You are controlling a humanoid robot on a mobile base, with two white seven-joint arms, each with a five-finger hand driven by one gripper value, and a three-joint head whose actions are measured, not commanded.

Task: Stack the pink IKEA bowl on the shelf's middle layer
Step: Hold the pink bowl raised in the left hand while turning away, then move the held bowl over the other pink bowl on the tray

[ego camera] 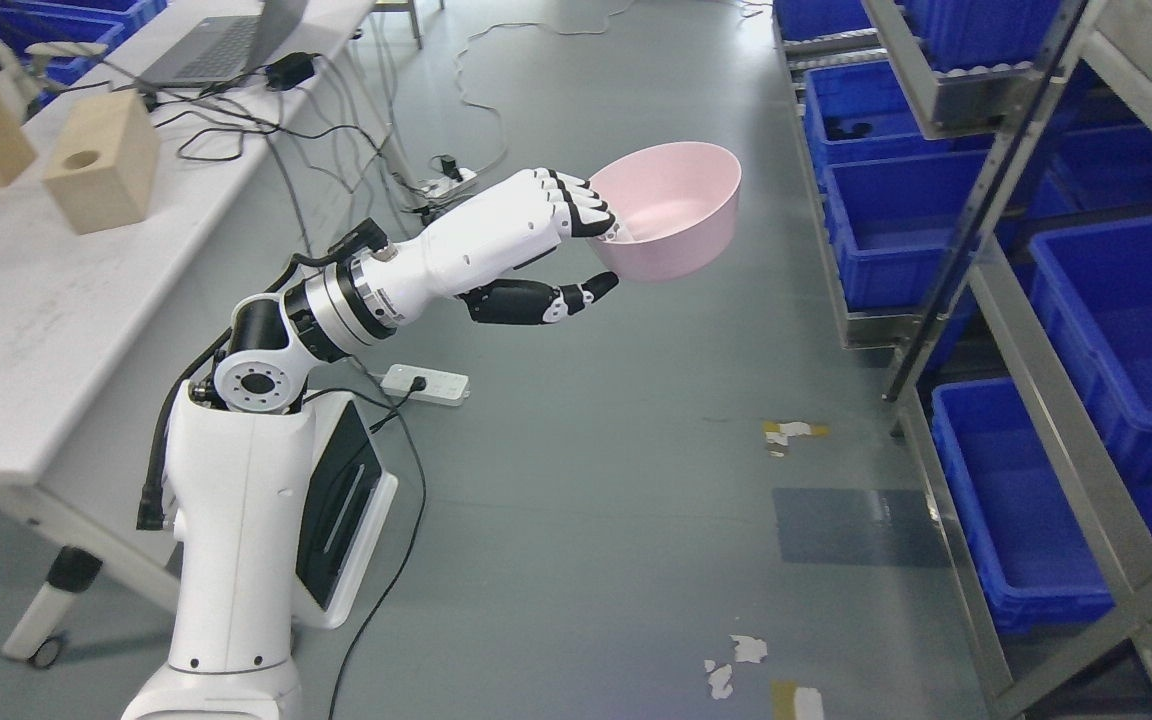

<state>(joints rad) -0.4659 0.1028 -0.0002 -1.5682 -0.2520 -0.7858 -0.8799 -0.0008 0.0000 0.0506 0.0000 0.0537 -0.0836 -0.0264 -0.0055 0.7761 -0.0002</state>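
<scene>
A pink bowl point(676, 205) hangs in the air above the grey floor, mouth tilted up toward me. My left hand point(591, 245) is shut on its near rim: the four fingers point(576, 205) hook over the edge into the bowl and the black thumb point(576, 295) presses under its wall. The left arm reaches from the lower left toward the metal shelf point(1021, 300) on the right. A stretch of floor separates the bowl from the shelf's nearest post. My right arm does not show.
Blue bins point(901, 225) fill the shelf's tiers on the right. A white table point(56, 300) at left carries a wooden block point(101, 160), a laptop point(221, 40) and cables. A power strip point(426, 385) and cords lie on the floor.
</scene>
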